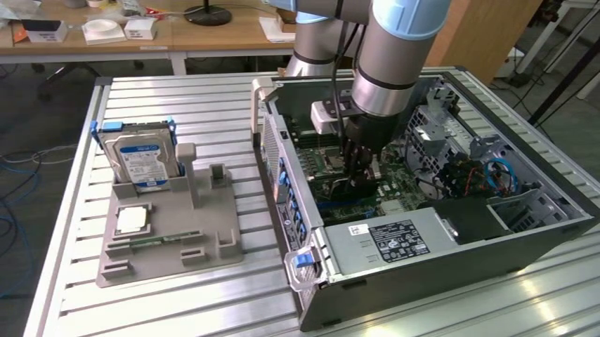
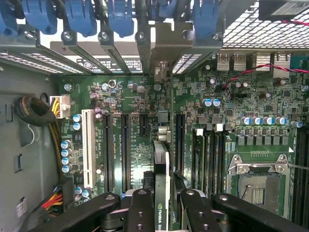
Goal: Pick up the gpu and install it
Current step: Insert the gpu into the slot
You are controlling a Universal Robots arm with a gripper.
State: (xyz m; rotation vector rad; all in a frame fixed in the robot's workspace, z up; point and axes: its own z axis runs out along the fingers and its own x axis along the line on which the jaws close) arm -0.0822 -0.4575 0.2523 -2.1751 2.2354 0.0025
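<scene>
My gripper [image 2: 161,215] is shut on the gpu [image 2: 161,164], a thin black card seen edge-on between the two black fingers [image 2: 140,212]. The card hangs just above the green motherboard [image 2: 135,104], between two long black expansion slots [image 2: 124,145]; whether it touches a slot I cannot tell. In the exterior view the gripper [image 1: 361,179] reaches down into the open computer case [image 1: 525,246], with the dark gpu [image 1: 355,188] low over the board.
A grey power supply [image 1: 394,242] fills the case's near end, with cables and a blue loop [image 1: 497,175] on the exterior view's right. On the slatted table, a grey holder [image 1: 168,246] carries a hard drive [image 1: 140,158], a processor [image 1: 131,220] and a memory stick [image 1: 159,241].
</scene>
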